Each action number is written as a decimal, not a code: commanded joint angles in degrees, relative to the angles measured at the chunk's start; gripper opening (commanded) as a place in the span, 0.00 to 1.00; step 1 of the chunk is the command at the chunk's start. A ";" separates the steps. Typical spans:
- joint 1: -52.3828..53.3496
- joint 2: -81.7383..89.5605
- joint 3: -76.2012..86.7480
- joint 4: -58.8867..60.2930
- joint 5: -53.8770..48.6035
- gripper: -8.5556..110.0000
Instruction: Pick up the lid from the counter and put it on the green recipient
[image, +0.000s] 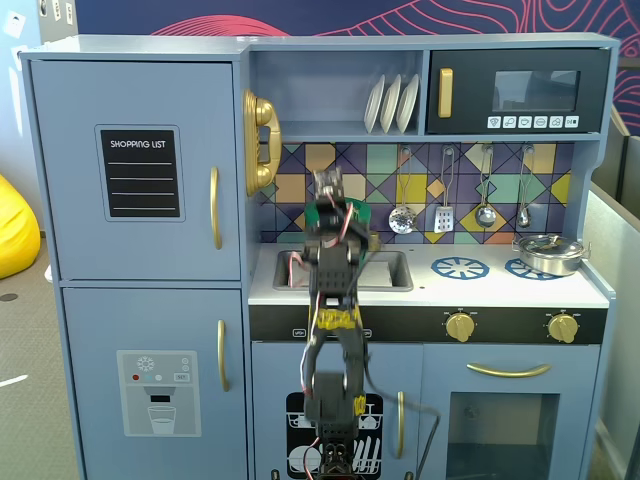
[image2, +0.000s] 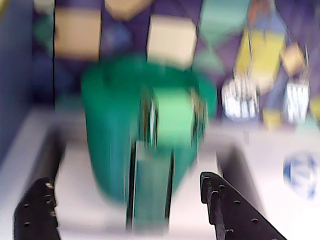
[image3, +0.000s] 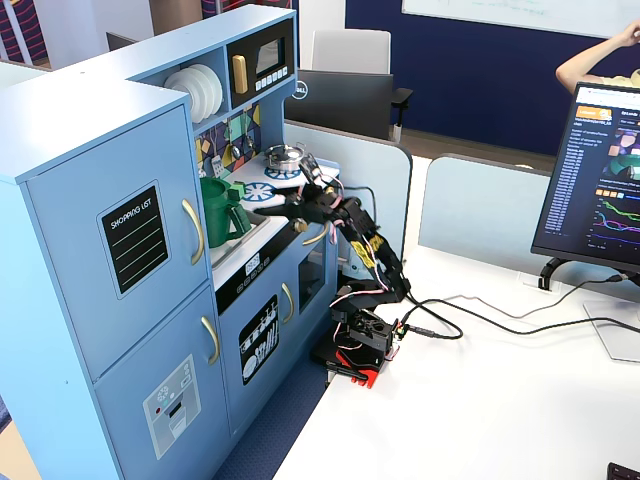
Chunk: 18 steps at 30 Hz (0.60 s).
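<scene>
Dead ahead of my pincer in the wrist view sits the green recipient, centred between my two spread fingers, ribbed handle strip facing me (picture is blurred). Jaws wide, gripping nothing, not touching it. From the side, a fixed view shows the recipient on the toy kitchen counter, pincer just beside it. The lid is on the recipient.

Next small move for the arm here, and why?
Probably ease back and away, as the lid is already on the recipient. The two-finger gripper is open and empty, facing the tall dark-green plastic container; the wrist view is blurred, and the green lid shows on top of the container.
</scene>
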 joint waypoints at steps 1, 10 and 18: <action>0.70 11.69 13.45 9.49 1.23 0.21; 5.36 24.08 55.02 8.96 1.32 0.07; -1.05 24.61 70.49 10.63 11.25 0.07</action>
